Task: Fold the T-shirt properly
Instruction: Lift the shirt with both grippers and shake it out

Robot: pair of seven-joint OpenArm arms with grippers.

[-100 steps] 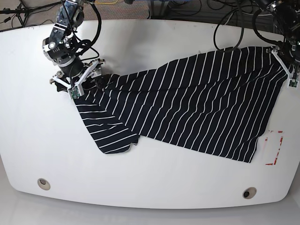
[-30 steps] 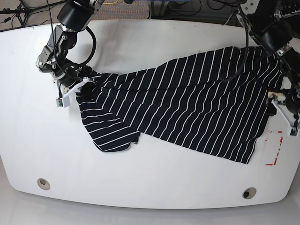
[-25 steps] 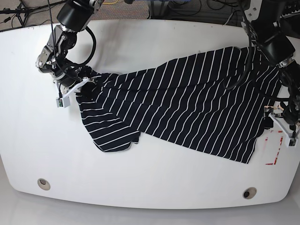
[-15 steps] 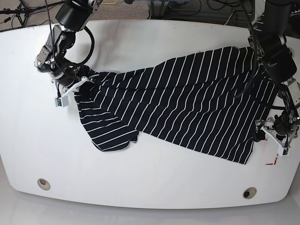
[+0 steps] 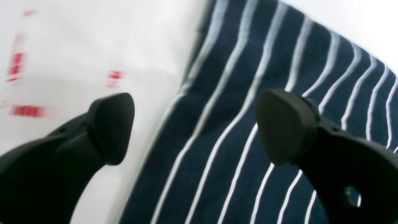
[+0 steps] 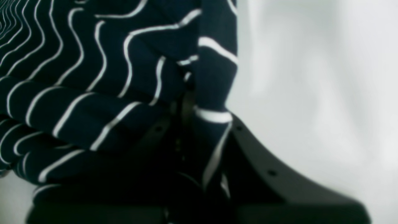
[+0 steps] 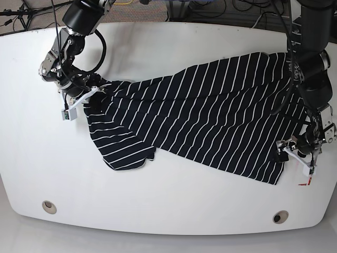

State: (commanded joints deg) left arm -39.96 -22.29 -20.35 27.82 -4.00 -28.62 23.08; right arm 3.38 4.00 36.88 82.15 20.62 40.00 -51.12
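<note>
1. While two robot arms reach over one white table (image 7: pixel 174 211), one striped T-shirt (image 7: pixel 205 116) lies spread across it, partly bunched at the right gripper.
2. Of two grippers, the right one (image 6: pixel 202 149) pinches a fold of shirt; the left one (image 5: pixel 199 129) has its fingers apart above the side edge.
3. I count two round holes (image 7: pixel 49 207) near the table's front edge; what they contain, I can't tell.

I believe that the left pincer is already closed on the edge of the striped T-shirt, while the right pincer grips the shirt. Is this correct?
Not quite: the left pincer is open, its fingers apart with the edge of the striped T-shirt between them, as the left wrist view shows. The right pincer does grip the shirt.
</note>
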